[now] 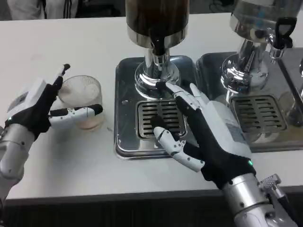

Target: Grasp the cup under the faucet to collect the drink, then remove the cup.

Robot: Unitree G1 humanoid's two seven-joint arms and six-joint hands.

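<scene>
**Cup standing at the left of the drip tray, well away from the faucet**

One cup (84, 100) is seen, a clear, thin-walled tumbler standing upright on the white table (66, 156), to the left of the near drip tray (124, 142) and just beside its left edge. It is judged to be light and smooth, likely slippery, and easily squeezed out of shape or tipped if it is plastic; whether it is glass cannot be told. A pale tint is visible low inside it, but whether liquid is held cannot be settled. The side wall at mid-height is judged the best place for a hold, with thumb and fingers opposed.

The left hand (40, 106) is open around the cup, one finger behind the rim and others across the front wall, and the cup is not held. The right hand (199, 127) is laid over the grate of the tray with fingers spread and nothing in it.

Two dispensers are counted: the dark one (157, 19) above the tray, with its faucet (159, 47) over the grate, and a second (258, 28) to the right of the tray on a second tray. Two hands are counted.
</scene>
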